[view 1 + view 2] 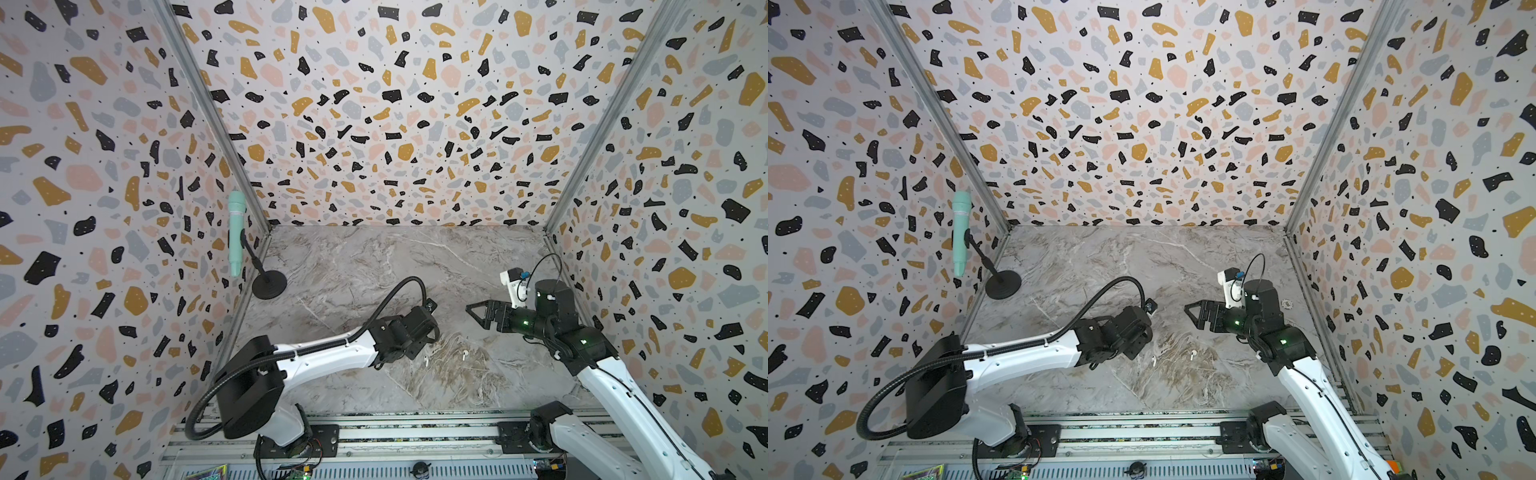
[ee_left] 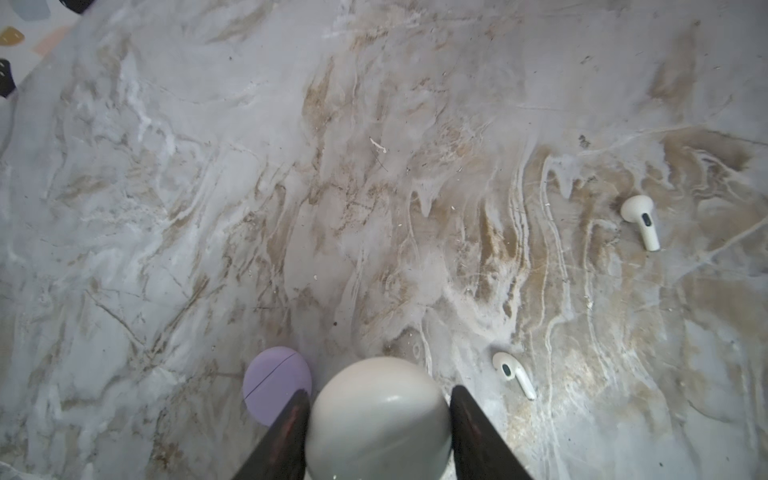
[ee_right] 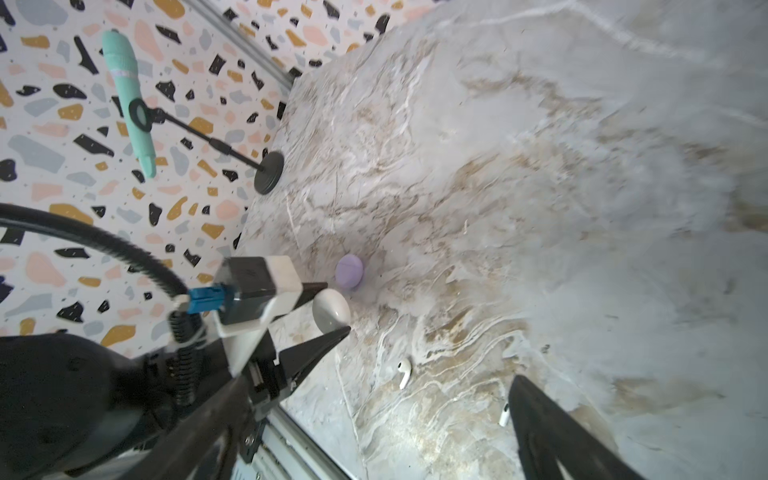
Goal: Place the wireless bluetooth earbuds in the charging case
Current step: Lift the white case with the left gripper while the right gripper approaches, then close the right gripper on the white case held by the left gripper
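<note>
White earbuds (image 2: 513,374) lie beside the left end effector (image 2: 380,390) gripping the case (image 2: 378,432).

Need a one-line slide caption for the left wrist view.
Left gripper holds white case; lavender case beside it; two white earbuds loose on marble table.

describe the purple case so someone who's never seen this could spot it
On the marble tabletop, find the left gripper clamped on a white round case. Beside it on the marble lies the lavender case: the only purple thing, round, shut, with a thin seam.
</note>
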You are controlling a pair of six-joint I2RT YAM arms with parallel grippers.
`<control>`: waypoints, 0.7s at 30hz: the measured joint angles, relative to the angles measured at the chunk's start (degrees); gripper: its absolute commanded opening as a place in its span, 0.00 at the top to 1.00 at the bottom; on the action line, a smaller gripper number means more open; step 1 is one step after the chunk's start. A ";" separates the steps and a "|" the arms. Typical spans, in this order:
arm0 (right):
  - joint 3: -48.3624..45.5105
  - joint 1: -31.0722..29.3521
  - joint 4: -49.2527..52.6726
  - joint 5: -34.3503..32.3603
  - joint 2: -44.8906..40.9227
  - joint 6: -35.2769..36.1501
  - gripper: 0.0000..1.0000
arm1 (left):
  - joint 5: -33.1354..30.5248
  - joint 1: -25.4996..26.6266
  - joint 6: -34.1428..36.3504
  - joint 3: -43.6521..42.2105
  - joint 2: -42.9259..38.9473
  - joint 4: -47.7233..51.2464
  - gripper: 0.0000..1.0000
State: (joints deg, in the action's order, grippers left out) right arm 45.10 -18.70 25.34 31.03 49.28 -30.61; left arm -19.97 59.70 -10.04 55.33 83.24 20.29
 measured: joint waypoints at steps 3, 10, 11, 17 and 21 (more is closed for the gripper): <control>-2.40 -0.09 -2.21 5.77 3.72 -0.17 0.11 | 0.02 0.15 2.40 -2.23 -4.70 -3.06 1.00; -3.19 -6.14 -7.52 10.80 7.87 -0.44 0.13 | 0.87 1.62 7.26 -7.45 -10.67 -7.93 1.00; -3.19 -7.21 -8.41 11.23 8.66 -0.46 0.13 | 1.11 1.84 7.98 -8.24 -11.37 -8.39 1.00; -3.30 -8.37 -12.26 12.00 13.42 -0.55 0.17 | 2.54 2.93 10.78 -10.60 -14.19 -10.25 1.00; -3.32 -9.11 -15.93 14.23 16.76 -0.63 0.21 | 3.41 3.85 12.00 -10.84 -14.34 -10.88 1.00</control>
State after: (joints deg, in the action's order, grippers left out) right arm 41.78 -27.81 9.41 45.25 66.04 -31.24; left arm -16.56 63.55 1.96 44.49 68.90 9.41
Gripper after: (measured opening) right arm 0.810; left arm 0.516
